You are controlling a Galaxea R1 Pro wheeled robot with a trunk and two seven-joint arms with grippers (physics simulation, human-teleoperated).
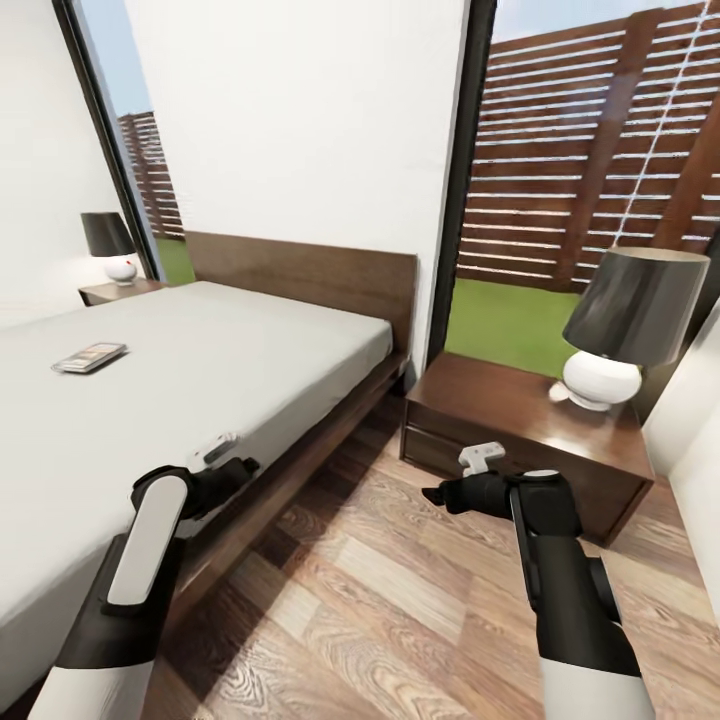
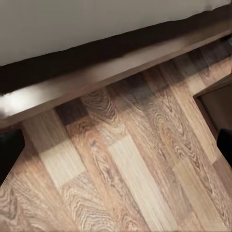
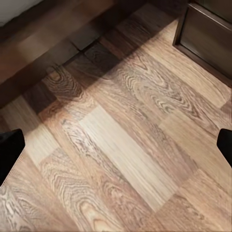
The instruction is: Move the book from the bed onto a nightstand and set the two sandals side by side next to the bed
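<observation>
Book (image 1: pixel 90 357) lies flat on the bed (image 1: pixel 200 400), far from my left pincer (image 1: pixel 232 468); I judge it thin, light, best pinched at one edge. Both pincers, right (image 1: pixel 438 495), spread wide, empty. Nightstand (image 1: pixel 520 420) stands just beside

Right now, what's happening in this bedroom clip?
Nothing is being handled. The robot stands between the bed and the nearer nightstand, both arms forward over the wood floor. The left gripper and right gripper hold nothing. The book lies on the mattress, not yet moved.
</observation>
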